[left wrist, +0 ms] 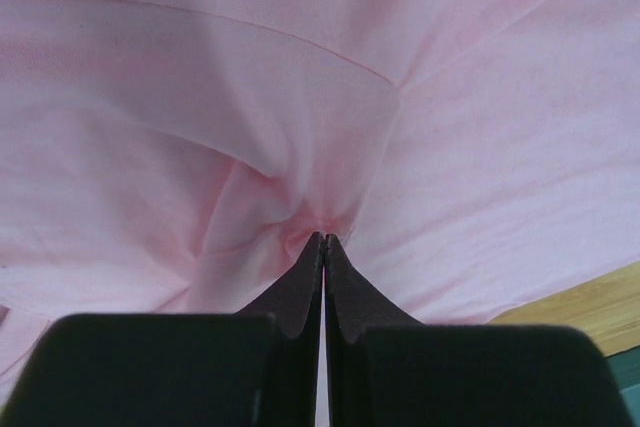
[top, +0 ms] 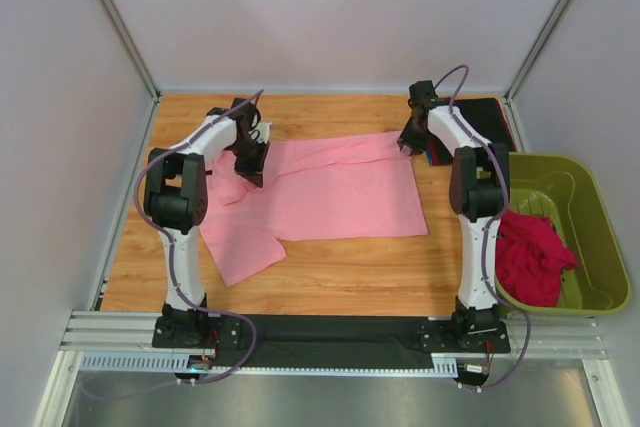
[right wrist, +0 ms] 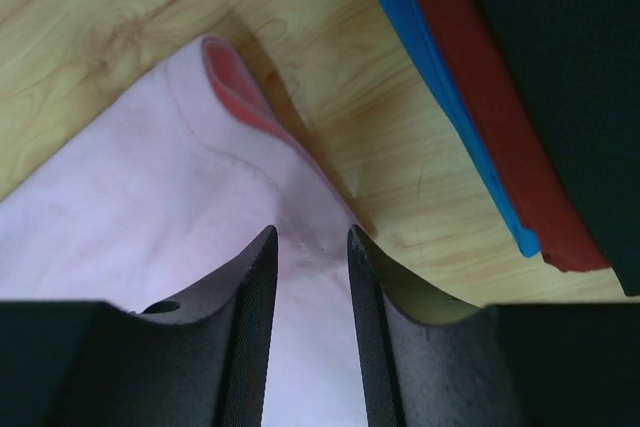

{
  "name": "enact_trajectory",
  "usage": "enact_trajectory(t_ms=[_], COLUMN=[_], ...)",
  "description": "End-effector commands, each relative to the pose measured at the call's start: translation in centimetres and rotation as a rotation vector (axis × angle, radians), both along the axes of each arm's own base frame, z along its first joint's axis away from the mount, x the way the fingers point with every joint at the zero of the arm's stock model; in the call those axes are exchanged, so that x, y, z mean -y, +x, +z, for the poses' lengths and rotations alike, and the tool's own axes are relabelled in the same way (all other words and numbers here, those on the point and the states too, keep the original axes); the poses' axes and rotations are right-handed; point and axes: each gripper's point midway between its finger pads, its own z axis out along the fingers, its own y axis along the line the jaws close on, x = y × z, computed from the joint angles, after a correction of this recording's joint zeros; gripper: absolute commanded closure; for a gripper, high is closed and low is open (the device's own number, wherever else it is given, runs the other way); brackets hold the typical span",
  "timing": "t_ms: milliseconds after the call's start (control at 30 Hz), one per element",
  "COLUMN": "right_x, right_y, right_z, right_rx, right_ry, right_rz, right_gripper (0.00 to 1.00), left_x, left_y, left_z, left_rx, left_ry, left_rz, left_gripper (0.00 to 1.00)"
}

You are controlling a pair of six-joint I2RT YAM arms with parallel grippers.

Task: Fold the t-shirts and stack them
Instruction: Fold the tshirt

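A light pink t-shirt lies spread on the wooden table, one sleeve reaching toward the front left. My left gripper is shut on a bunched fold of the pink t-shirt at its left end. My right gripper is open over the shirt's far right corner; its fingertips straddle the pink hem. A stack of folded black, red and blue t-shirts lies at the back right, its edges also in the right wrist view. A magenta-red t-shirt lies crumpled in the tub.
An olive-green plastic tub stands at the right edge of the table. Grey walls close in the back and both sides. A black mat and rail run along the near edge by the arm bases.
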Motion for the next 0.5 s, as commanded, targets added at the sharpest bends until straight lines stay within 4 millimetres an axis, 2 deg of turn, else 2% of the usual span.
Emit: enact_trajectory(t_ms=[0,67,167,300,467], right_x=[0.6,0.7,1.3,1.9,2.1], right_y=[1.3,1.4,1.2,1.7,2.2], right_z=[-0.3,-0.7,-1.2,-0.4,1.5], right_rx=[0.017,0.010,-0.007,0.012,0.056], right_ry=[-0.026,-0.039,-0.060,-0.079,-0.084], right_rz=[-0.026,-0.030,-0.043,-0.041,-0.014], right_gripper=[0.65,0.66,0.73,1.00,1.00], left_x=[-0.1,-0.3,-1.2,-2.9,-3.5], left_y=[0.3,0.5,0.4,0.7,0.5], left_z=[0.4,0.5,0.3,1.1,1.6], left_rx=[-0.014,-0.017,-0.031,-0.008,-0.014], left_ry=[0.023,0.037,0.095,0.188,0.221], left_rz=[0.010,0.015,0.029,0.048,0.062], left_gripper=[1.00,1.00,1.00,1.00,1.00])
